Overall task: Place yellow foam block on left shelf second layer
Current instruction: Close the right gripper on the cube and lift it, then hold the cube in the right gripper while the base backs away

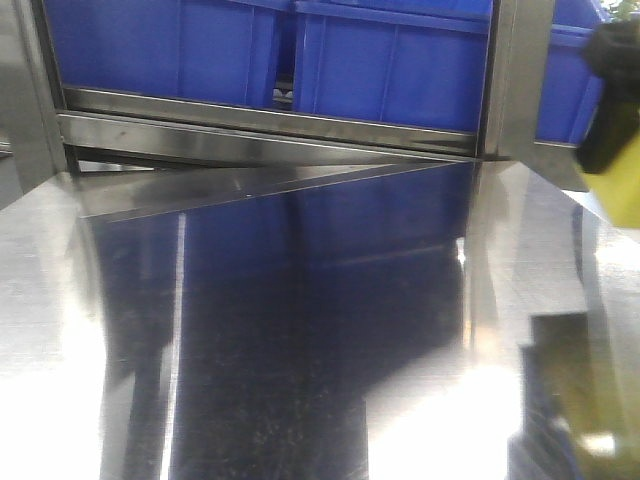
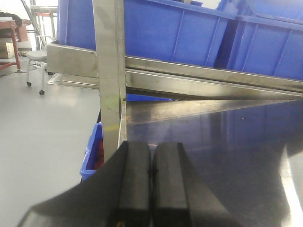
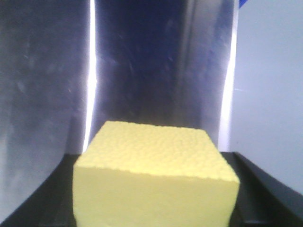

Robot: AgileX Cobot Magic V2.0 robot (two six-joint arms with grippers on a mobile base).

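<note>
The yellow foam block [image 3: 156,189] fills the lower middle of the right wrist view, its grained top face up. My right gripper [image 3: 154,157] is shut on it, a black finger on each side, above a shiny steel shelf surface [image 3: 156,71]. In the front view that gripper shows as a blurred black and yellow shape [image 1: 612,110] at the right edge, over the steel shelf [image 1: 300,330]. My left gripper [image 2: 151,153] is shut with nothing between its fingers, which press together near the shelf's left front post [image 2: 111,71].
Blue bins [image 1: 160,50] [image 1: 390,70] stand on the layer above, behind a steel rail [image 1: 260,125]. An upright post [image 1: 515,80] rises at the right. Left of the shelf lie grey floor, a lower blue bin [image 2: 92,151] and a wheeled stool [image 2: 35,61].
</note>
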